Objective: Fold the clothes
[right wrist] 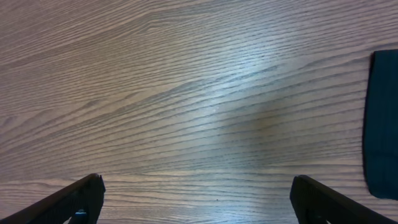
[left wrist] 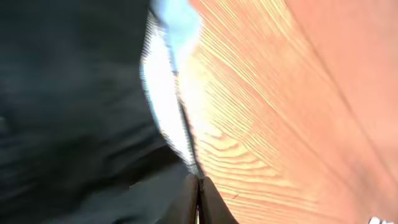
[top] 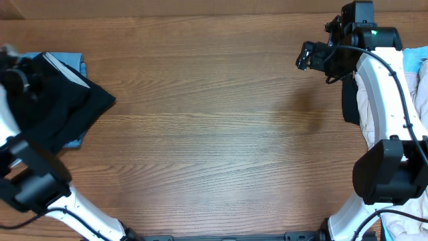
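The black garment (top: 57, 107) lies bunched at the table's left edge, on top of a light blue cloth (top: 75, 63). One pale-lined edge of it is raised. My left gripper (top: 23, 79) is over its left part. In the left wrist view the fingers (left wrist: 199, 202) are pressed together where the garment's (left wrist: 74, 112) pale edge runs into them; the view is blurred. My right gripper (top: 309, 57) hovers at the far right over bare wood, and its fingers (right wrist: 199, 199) are wide apart and empty.
A pile of other clothes lies along the right edge under the right arm: beige (top: 368, 94), light blue (top: 416, 59) and a dark piece (top: 348, 100), which also shows in the right wrist view (right wrist: 380, 124). The wooden table (top: 214, 134) spans the middle.
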`<state>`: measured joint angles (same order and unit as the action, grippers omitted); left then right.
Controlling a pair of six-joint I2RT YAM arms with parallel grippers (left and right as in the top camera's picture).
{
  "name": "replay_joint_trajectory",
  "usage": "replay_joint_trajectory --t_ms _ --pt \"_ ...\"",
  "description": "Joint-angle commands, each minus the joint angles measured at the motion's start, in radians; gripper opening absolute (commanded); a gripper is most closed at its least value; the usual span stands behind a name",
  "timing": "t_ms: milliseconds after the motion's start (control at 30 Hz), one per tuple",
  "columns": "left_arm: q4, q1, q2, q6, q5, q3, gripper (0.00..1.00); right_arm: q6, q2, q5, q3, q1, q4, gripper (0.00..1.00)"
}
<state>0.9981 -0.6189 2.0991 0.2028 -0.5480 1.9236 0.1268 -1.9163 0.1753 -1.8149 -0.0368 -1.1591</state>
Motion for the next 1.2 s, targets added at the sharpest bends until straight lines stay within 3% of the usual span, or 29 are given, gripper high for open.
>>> replay_joint_trajectory --t_ms 0,267,467,600,800,933,1167 --pt "-0.028 0.057 0.082 -0.042 -0.019 -0.019 0.04 0.001 -0.003 -0.003 -0.004 0.003 0.004 1.00" --pt "-0.050 0.070 0.119 -0.055 -0.026 -0.058 0.04 0.001 -0.003 -0.003 -0.004 0.003 0.004 1.00" --pt "-0.072 0.070 0.119 -0.156 -0.107 -0.187 0.04 0.001 -0.003 -0.003 -0.004 0.003 0.004 1.00" --pt "-0.187 0.070 0.119 -0.167 -0.109 -0.337 0.04 0.001 -0.003 -0.003 -0.004 0.003 0.004 1.00" --pt "-0.386 0.070 0.119 -0.250 -0.233 -0.553 0.04 0.001 -0.003 -0.003 -0.004 0.003 0.005 1.00" --pt "-0.348 0.068 0.092 -0.248 -0.340 -0.497 0.09 0.001 -0.003 -0.003 -0.004 0.003 0.004 1.00" --pt "-0.236 0.062 -0.052 -0.127 -0.378 -0.152 0.11 0.001 -0.003 -0.003 -0.004 0.003 0.004 1.00"
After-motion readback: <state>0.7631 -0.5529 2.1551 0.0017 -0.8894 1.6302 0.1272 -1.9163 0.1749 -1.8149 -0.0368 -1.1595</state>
